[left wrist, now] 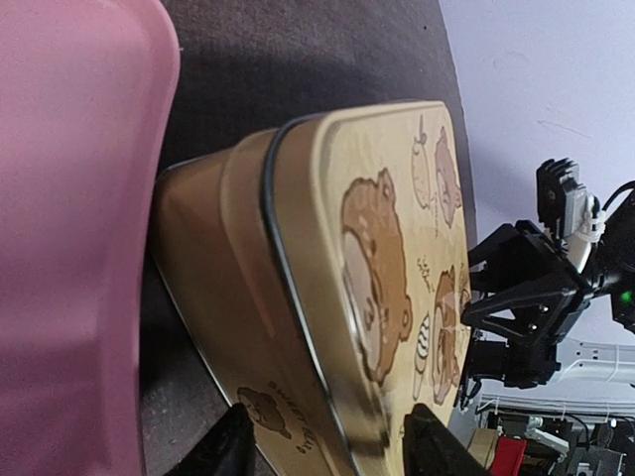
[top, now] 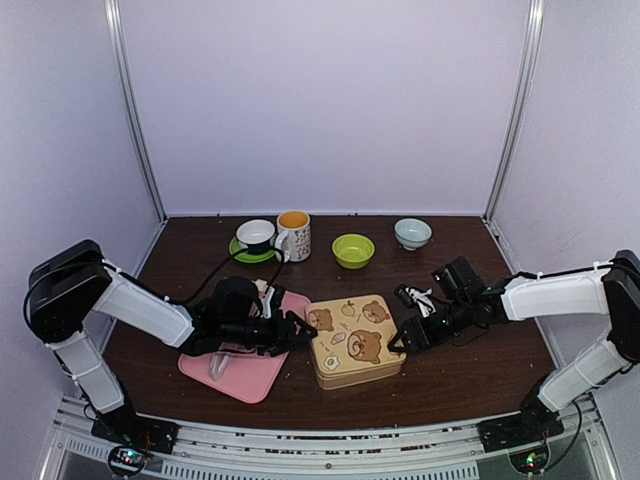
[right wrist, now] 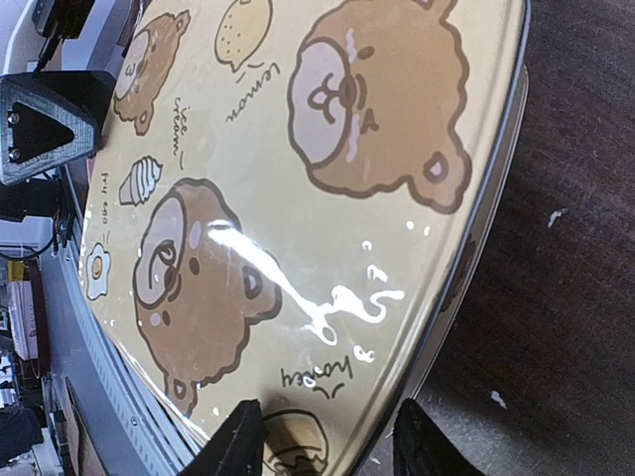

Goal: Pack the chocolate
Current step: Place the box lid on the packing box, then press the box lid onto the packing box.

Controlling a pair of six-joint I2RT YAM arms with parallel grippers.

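Observation:
No chocolate shows in any view. The square gold tin with cartoon bears stands closed in the middle of the table. My left gripper is at the tin's left edge. In the left wrist view the tin fills the middle of the frame, and the left gripper is open, straddling the lid's rim, one finger by the side wall, the other over the lid. My right gripper is at the tin's right edge. It is open across a corner of the tin, one finger over the lid, the other beside the tin.
A pink board lies left of the tin, under the left arm. Along the back stand a white cup on a green saucer, a mug, a green bowl and a pale bowl. White walls enclose the table.

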